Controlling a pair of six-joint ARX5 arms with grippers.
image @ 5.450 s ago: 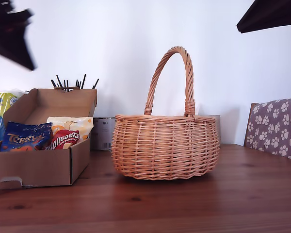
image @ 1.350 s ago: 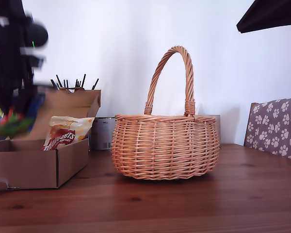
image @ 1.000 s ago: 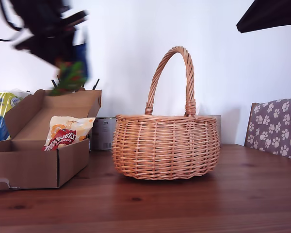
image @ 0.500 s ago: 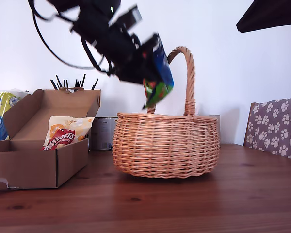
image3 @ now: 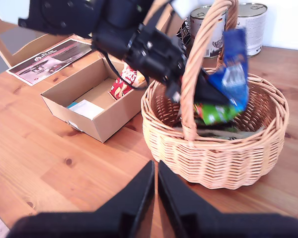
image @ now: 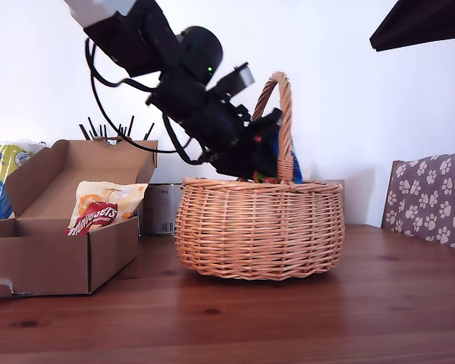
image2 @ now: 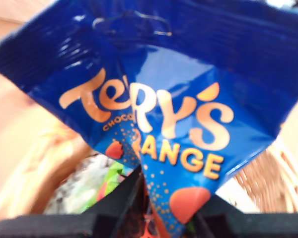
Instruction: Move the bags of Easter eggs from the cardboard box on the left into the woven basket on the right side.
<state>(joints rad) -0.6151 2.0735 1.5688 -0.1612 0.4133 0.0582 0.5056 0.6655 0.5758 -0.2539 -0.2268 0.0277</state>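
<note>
My first gripper (image: 269, 155) is clamped on the dark blue bag (image2: 154, 99) and holds it over the mouth of the woven basket (image: 259, 227), just behind the arched handle (image: 283, 121) in the exterior view. The bag is glossy, deep blue, with orange lettering that reads "Terry's" and "Orange" and orange blobs near its pinched lower corner; it is creased where the black fingers (image2: 124, 198) grip it. In the second wrist view the same bag (image3: 233, 74) hangs tilted above the basket's inside, with its green lower part just below the blue.

My second gripper (image3: 156, 193) hovers above the tabletop in front of the basket (image3: 213, 158), its fingers pressed together on nothing.

The cardboard box (image: 61, 250) sits near the tabletop's edge at the exterior view's left, lid flap up. A cream-orange bag with a red logo (image: 102, 208) leans inside it. The second wrist view shows a pale flat packet (image3: 87, 108) on the box floor. A grey tin (image: 161, 208) stands behind, between box and basket.
</note>
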